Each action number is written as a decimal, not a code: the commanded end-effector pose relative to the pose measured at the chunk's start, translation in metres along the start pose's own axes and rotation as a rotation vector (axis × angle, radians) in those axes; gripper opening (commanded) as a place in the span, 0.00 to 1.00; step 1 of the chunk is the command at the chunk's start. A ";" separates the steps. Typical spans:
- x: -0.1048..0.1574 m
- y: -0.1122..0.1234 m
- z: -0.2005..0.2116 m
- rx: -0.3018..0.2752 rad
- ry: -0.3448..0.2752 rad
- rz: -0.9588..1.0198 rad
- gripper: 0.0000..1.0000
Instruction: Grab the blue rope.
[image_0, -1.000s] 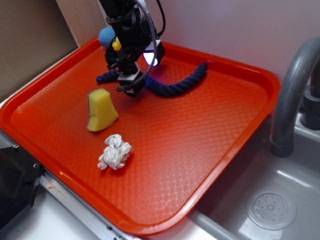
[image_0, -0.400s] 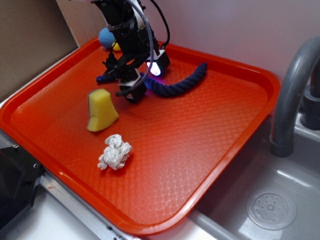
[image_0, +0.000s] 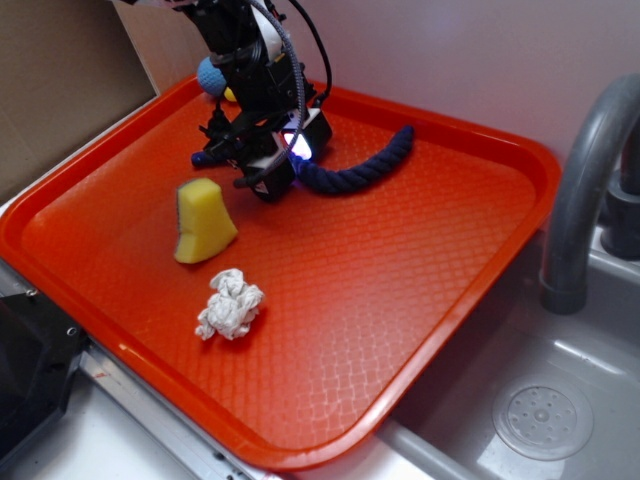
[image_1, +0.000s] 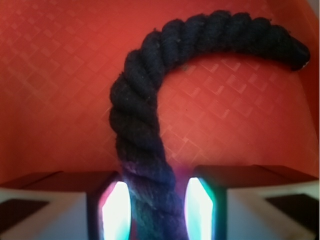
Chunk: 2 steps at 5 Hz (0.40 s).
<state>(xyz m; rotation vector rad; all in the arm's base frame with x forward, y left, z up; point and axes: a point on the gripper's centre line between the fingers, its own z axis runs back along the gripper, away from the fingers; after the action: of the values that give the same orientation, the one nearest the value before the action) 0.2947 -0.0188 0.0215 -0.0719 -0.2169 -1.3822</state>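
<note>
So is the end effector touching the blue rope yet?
Cannot tell. The wrist view shows the blue rope running between the end effector pads, but blur hides whether the pads press it.

Counted on one orange tray: one blue rope, one yellow sponge, one crumpled white wad, one light-blue ball at eleven o'clock, beside one small yellow piece. One pincer. At three o'clock, one grey faucet, one sink drain.
</note>
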 end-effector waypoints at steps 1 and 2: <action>0.002 -0.003 0.001 0.029 0.007 -0.015 0.00; 0.005 -0.002 -0.003 0.040 0.021 -0.035 0.00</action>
<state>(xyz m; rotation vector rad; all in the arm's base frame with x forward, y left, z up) 0.2983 -0.0162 0.0206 -0.0463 -0.2290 -1.3832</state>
